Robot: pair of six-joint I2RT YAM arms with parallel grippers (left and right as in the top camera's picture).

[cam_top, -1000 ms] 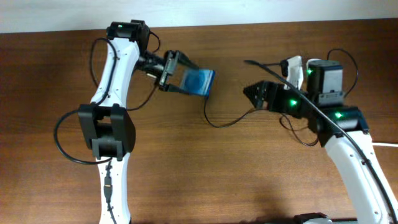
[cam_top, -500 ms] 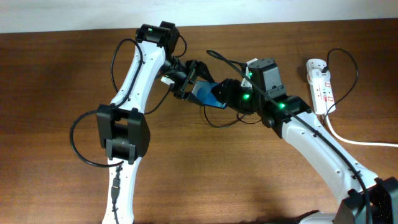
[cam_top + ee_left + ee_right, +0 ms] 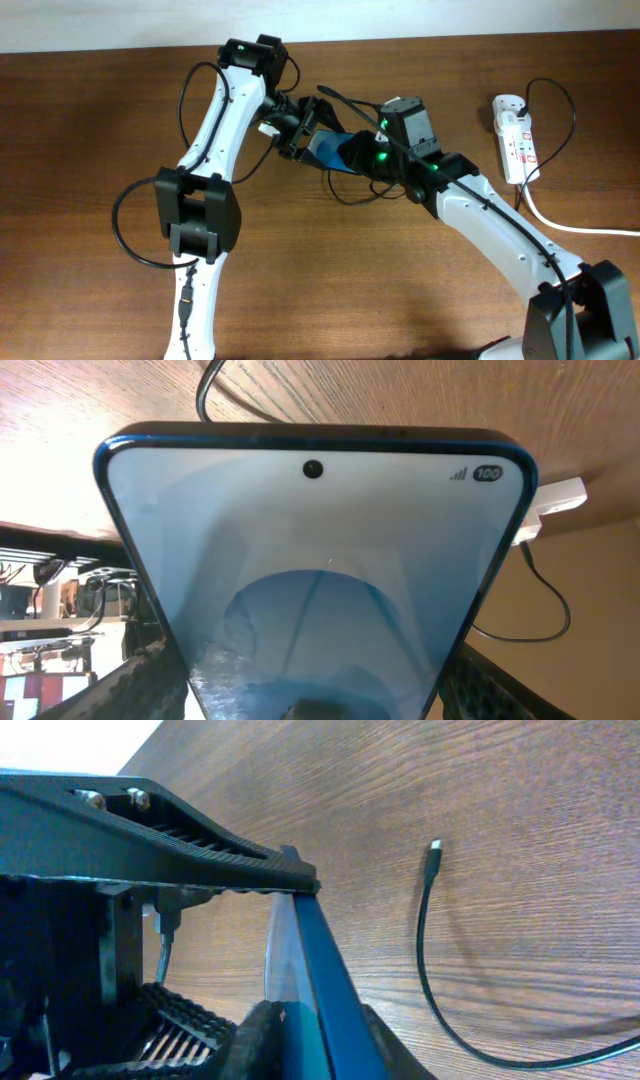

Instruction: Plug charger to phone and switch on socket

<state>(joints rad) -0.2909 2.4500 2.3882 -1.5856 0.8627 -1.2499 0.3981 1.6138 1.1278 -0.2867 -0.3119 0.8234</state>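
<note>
The phone (image 3: 328, 150), blue-screened, hangs above the table's middle between both grippers. My left gripper (image 3: 303, 127) is shut on its left end; in the left wrist view the phone (image 3: 315, 550) fills the frame, with the fingers (image 3: 150, 680) at its edges. My right gripper (image 3: 353, 156) is shut on the phone's other end; in the right wrist view its fingers (image 3: 262, 1042) press both faces of the phone (image 3: 318, 970). The charger (image 3: 350, 198) lies loose on the table below, its plug tip (image 3: 435, 847) free. The socket (image 3: 513, 135) lies at the far right.
A thick white cord (image 3: 565, 224) runs from the socket off the right edge. A thin black cable (image 3: 560, 100) loops beside the socket. The left arm's black wires (image 3: 125, 225) hang near its elbow. The bare wooden table (image 3: 80, 120) spreads to the left and front.
The left arm carried the phone rightward to the table's middle. The right arm swung in from the right, and its jaws closed on the phone's free end.
</note>
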